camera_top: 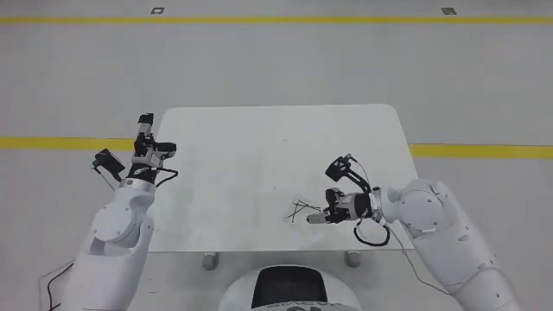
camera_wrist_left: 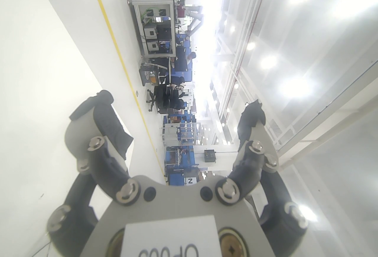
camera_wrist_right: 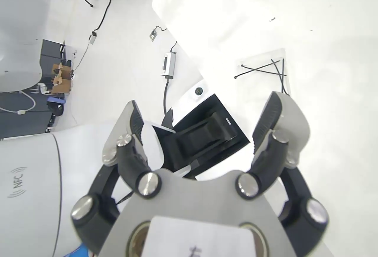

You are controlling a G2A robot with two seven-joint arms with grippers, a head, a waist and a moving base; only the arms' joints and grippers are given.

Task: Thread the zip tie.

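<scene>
Thin black zip ties lie crossed in a small loose bunch near the front edge of the white table, right of its middle. In the right wrist view the zip ties rest on a pale sheet just beyond one fingertip. My right gripper hovers right beside the bunch, and in its own view the right gripper is open with nothing between its fingers. My left gripper sits at the table's left edge, far from the ties. The left gripper is open, empty and pointed out at the room.
The table's front edge runs close beside the ties. On the floor below it lie a power adapter and cables. Yellow floor lines cross behind the table.
</scene>
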